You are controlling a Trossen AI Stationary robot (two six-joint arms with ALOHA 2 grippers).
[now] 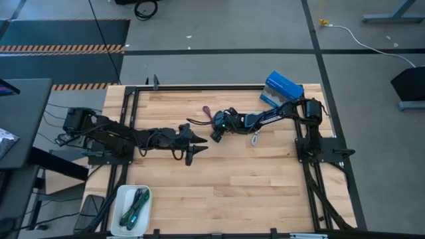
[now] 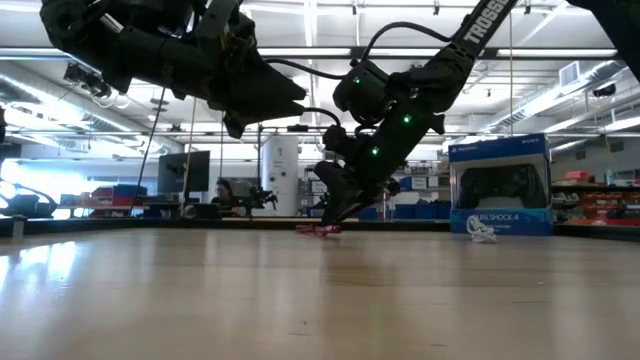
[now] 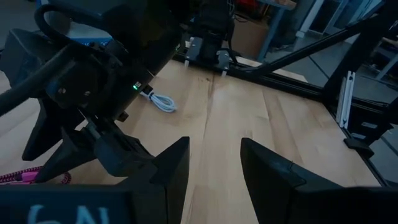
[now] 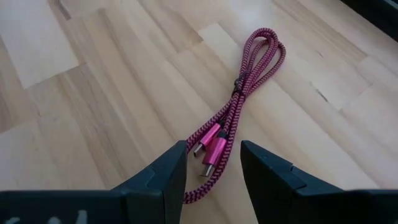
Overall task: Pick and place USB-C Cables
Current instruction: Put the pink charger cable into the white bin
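Note:
A magenta braided USB-C cable [image 4: 245,78] lies coiled flat on the wooden table near its middle, and shows in the low view [image 2: 320,230] under my right gripper. My right gripper [image 4: 212,146] is open and slants down over the cable's plug end, one finger on each side of the plugs. I cannot tell whether it touches them. A white cable [image 1: 254,139] lies on the table to the right of it. My left gripper [image 1: 194,149] hangs open above the table's middle with nothing between its fingers [image 3: 174,168].
A blue-and-white box [image 1: 284,86] stands at the far right corner. A white tray [image 1: 123,192] at the near left holds green and teal cables [image 1: 136,206]. A black frame [image 1: 199,87] borders the table. Bare wood lies in the near middle.

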